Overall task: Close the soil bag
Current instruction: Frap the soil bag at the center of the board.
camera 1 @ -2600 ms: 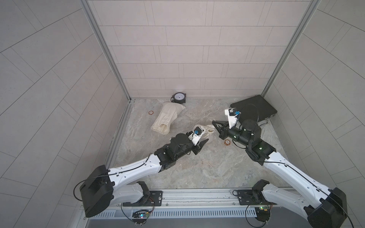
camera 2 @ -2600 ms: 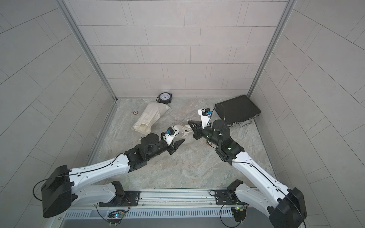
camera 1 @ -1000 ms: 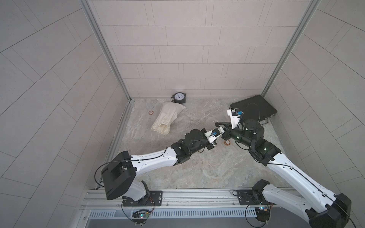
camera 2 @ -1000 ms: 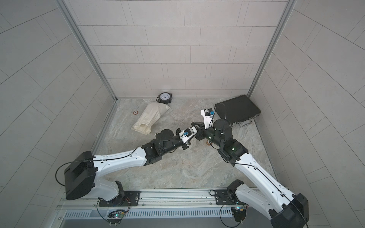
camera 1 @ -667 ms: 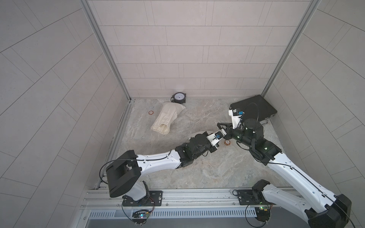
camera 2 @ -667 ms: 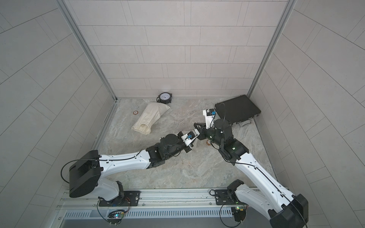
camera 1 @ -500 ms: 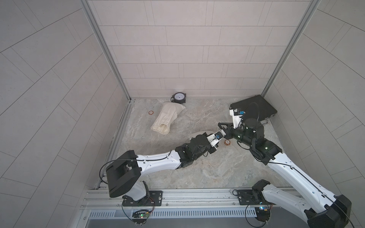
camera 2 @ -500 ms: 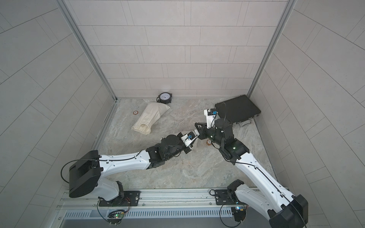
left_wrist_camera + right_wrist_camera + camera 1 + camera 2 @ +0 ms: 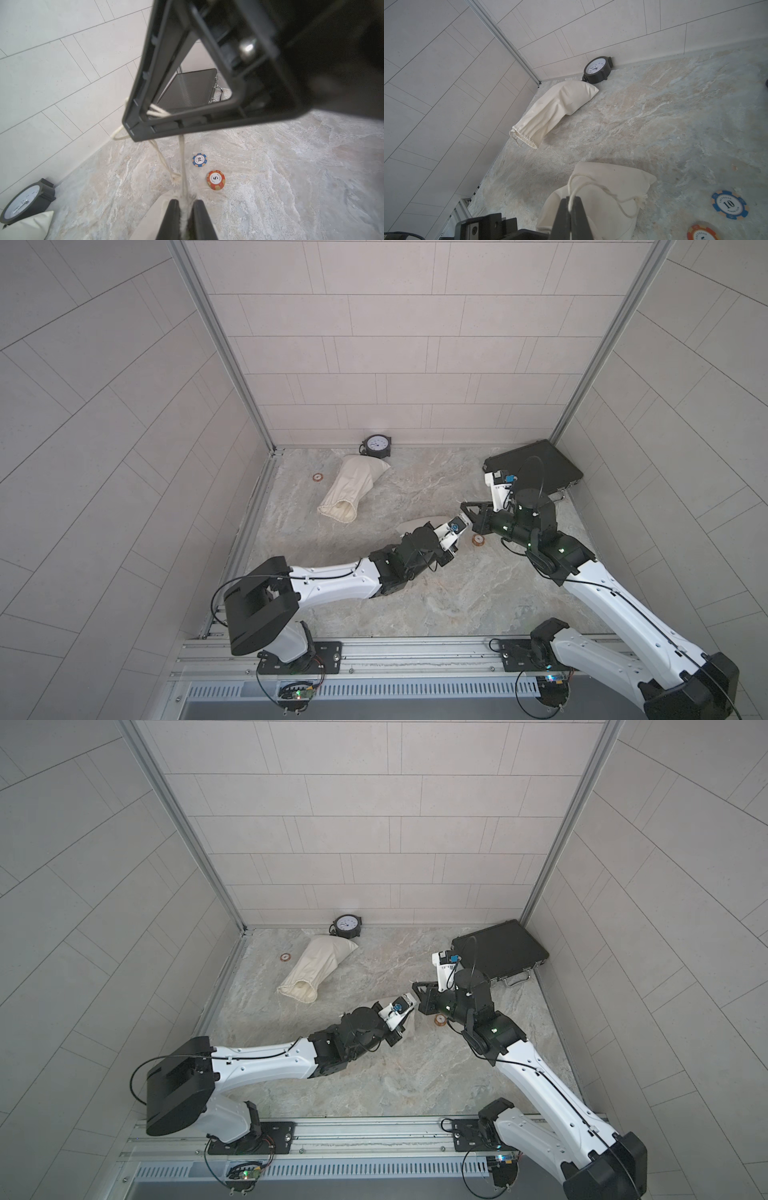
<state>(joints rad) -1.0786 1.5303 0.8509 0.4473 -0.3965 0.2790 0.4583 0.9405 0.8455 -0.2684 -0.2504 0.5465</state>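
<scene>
Blue chip (image 9: 199,160) and red chip (image 9: 216,180) crowd the soil bag (image 9: 604,199); bare floor (image 9: 591,149) reaches to the other bag (image 9: 556,112)

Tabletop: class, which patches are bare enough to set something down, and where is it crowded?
Bare: the tabletop's front, between the two arms; the back strip between the clock and the black case. Crowded: the middle, where the left gripper and right gripper work the soil bag's drawstring, with poker chips beside.

The drawstring (image 9: 182,164) runs from left fingers (image 9: 171,220) to right fingers (image 9: 563,218); soil bag (image 9: 602,199) at the left ones, 10 chip (image 9: 199,160), 5 chip (image 9: 215,180) just beside, clock (image 9: 598,70), second bag (image 9: 556,112) well apart
</scene>
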